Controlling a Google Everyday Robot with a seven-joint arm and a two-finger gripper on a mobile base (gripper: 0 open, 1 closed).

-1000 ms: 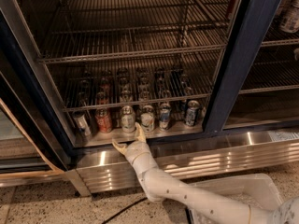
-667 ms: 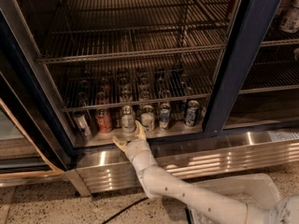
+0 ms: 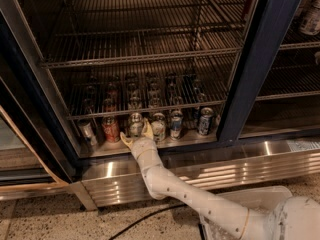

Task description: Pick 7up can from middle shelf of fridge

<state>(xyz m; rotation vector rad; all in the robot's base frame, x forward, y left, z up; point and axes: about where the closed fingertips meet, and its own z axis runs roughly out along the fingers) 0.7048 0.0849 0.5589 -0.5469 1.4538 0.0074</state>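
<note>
Fridge (image 3: 260,59) middle shelf (image 3: 202,139): gripper (image 3: 136,135) at 7up can (image 3: 135,122), beside red can (image 3: 110,129).

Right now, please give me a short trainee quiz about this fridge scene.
1. True or false: the gripper is at the 7up can on the middle shelf.
2. What stands directly left of the 7up can? A) red can B) green bottle C) milk carton
3. Fill in: the rightmost can is blue and ____.
Key: 1 true; 2 A; 3 white.
</note>
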